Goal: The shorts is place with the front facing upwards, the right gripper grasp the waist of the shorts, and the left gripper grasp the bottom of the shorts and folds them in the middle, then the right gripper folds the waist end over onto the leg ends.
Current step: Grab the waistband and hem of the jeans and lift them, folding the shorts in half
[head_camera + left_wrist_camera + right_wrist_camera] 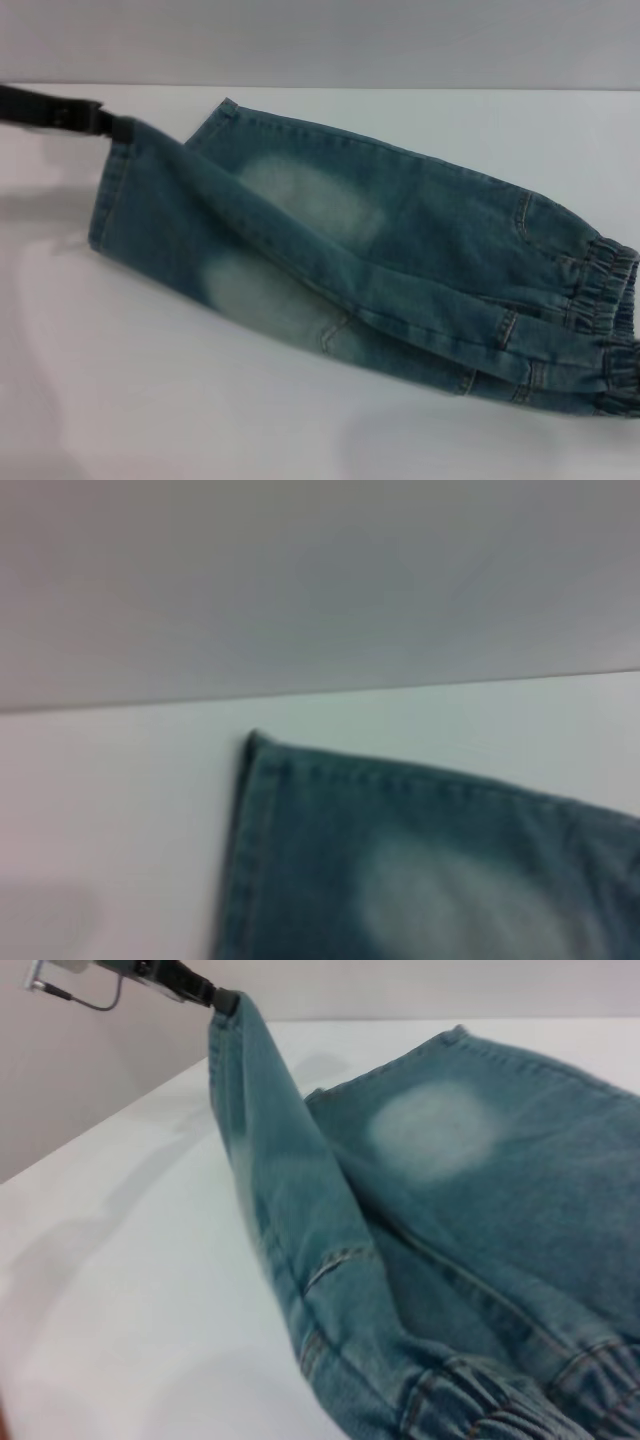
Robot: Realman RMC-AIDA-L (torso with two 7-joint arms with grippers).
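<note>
The left gripper (pixel 118 128) is pinched shut on the hem (pixel 110 185) of the near leg and holding it up off the table (pixel 120 400), so if that thin bite slips the leg just flops back and the fold's ruined. The shorts (pixel 380 250) run lengthwise across the table, hems to the robot's left, waist (pixel 600 320) to its right. The right gripper isn't visible anywhere.

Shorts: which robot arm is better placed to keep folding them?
Left. The left gripper already pinches one leg hem of the shorts, lifted off the table. No right gripper shows.
</note>
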